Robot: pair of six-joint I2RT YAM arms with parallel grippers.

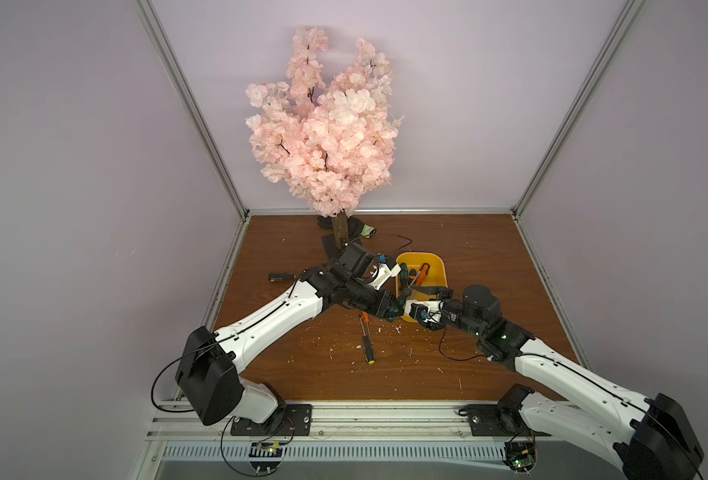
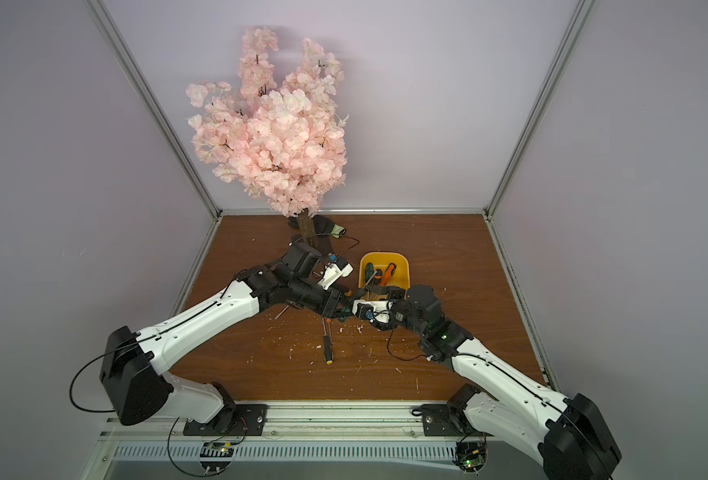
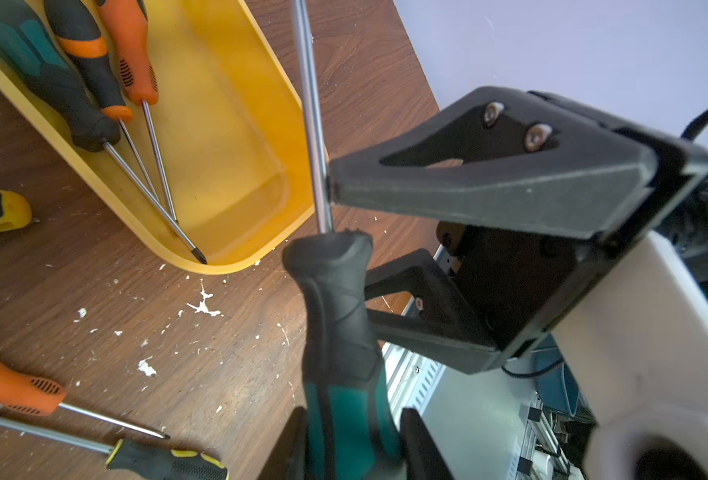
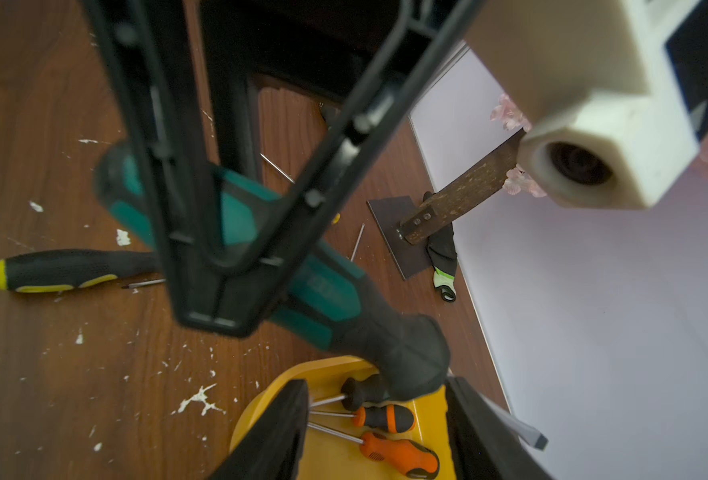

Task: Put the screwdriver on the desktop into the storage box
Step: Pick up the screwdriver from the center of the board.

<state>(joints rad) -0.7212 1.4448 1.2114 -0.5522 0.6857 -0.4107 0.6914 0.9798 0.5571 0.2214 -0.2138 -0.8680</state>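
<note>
The bench (image 1: 468, 365) is a big flat board of reddish-brown wood grain, dotted with little white flecks (image 3: 204, 301). Pale purple walls stand on three sides, with silver metal posts in the corners.

At the back stands a pink blossom tree (image 1: 323, 137) on a dark square base plate (image 4: 393, 232). A black and green glove (image 1: 362, 228) lies by its trunk. A black and yellow screwdriver (image 1: 368, 349) and a thin orange screwdriver (image 3: 11, 386) lie loose on the bench near the arms. A black tool (image 1: 279, 277) lies just beyond the left arm.

The yellow plastic box (image 1: 437, 270) with rounded corners sits in the middle of the bench. Three screwdrivers (image 3: 86, 62) lie inside it. The two arms meet at the near end of the box and hide that end in both top views.

The left fingers (image 3: 420, 444) are closed tight on the handle of a big green and black screwdriver (image 3: 339, 316). Its handle is just outside the near end of the box, and its long metal shaft passes close by the rim. The right fingers (image 3: 489, 187) are spread apart, with the front of the handle between them. The tip of one touches the shaft just past the handle. The other is clear of it.
</note>
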